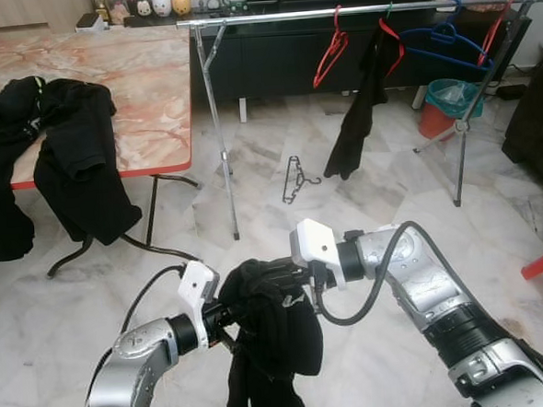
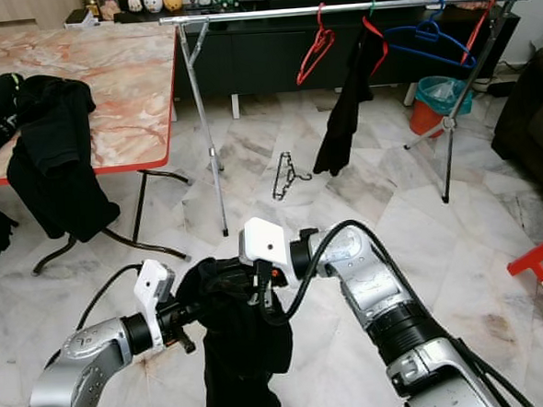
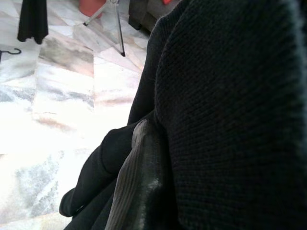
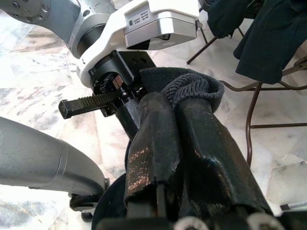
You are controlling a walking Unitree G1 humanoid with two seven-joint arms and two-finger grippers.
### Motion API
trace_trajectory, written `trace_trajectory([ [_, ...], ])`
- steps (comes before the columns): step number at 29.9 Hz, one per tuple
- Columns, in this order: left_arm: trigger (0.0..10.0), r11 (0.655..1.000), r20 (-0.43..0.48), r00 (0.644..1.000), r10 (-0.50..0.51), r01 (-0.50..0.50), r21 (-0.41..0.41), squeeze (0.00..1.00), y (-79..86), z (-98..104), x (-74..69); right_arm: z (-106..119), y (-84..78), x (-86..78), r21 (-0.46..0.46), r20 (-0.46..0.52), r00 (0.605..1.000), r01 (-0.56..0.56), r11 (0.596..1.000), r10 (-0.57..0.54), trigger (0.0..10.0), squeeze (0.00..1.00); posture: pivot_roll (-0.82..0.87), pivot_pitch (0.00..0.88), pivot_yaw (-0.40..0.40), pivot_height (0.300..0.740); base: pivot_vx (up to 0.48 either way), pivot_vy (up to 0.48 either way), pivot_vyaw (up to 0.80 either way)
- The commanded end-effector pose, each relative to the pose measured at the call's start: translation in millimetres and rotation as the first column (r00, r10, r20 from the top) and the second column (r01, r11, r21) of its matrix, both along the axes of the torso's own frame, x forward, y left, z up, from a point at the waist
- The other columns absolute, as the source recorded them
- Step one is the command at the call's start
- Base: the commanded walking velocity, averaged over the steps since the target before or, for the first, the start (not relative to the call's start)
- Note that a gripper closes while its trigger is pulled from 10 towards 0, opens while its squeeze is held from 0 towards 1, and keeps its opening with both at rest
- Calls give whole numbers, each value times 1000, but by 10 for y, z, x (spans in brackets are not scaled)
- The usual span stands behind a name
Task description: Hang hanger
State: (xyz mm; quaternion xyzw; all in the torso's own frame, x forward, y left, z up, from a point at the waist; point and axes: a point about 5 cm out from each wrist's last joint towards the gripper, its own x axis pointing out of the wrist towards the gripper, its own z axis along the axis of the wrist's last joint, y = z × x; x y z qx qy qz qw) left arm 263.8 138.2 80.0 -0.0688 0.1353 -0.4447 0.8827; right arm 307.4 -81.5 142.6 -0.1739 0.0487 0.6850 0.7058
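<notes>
Both claws meet on a black garment, held low over the marble floor.

Right claw (image 4: 184, 103) fingers pinched together on a fold of the black garment (image 1: 275, 337); left claw (image 2: 191, 321) buried in the same cloth from the other side, grip cannot be told. Beyond the claws, a dark hanger (image 1: 293, 179) lies on the floor (image 1: 382, 206); farther still, a metal rail (image 1: 269, 18) carries red and blue hangers.

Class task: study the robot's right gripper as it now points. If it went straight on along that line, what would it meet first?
Probably the left gripper. The right gripper, shut on the black garment, points straight at it across a short gap; depth is hard to judge.
</notes>
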Motion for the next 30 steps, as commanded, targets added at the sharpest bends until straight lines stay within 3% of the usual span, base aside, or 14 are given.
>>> trace_trajectory([
  [1, 0, 1000, 24, 1000, -13, 12, 10, 0, -29, 46, 4, 64, 26, 7, 21, 22, 1000, -12, 1000, 12, 10000, 0, 36, 57, -26, 740, 0, 0, 0],
  [20, 0, 1000, 25, 1000, -1, 1, 11, 0, -29, 39, 7, 47, 33, 1, 15, 20, 1000, -19, 1000, 19, 10000, 0, 35, 61, -28, 740, 0, 0, 0],
  [21, 0, 1000, 25, 1000, -1, 1, 11, 0, -29, 39, 7, 46, 33, 1, 15, 19, 1000, -19, 1000, 19, 10000, 255, 35, 61, -28, 740, 0, 0, 0],
  [22, 0, 1000, 25, 1000, -1, 1, 11, 0, -29, 39, 7, 45, 33, 1, 15, 19, 1000, -19, 1000, 18, 10000, 255, 35, 61, -28, 740, 0, 0, 0],
  [23, 0, 1000, 25, 1000, -1, 0, 13, 0, -27, 35, 6, 46, 33, 1, 20, 14, 1000, -18, 1000, 18, 10000, 1000, 35, 58, -28, 740, 0, 0, 0],
  [30, 0, 1000, 28, 1000, 12, -12, 25, 0, -14, 22, 12, 60, 25, 3, 29, 17, 1000, -9, 1000, 9, 10000, 1000, 31, 60, -26, 740, 0, 0, 0],
])
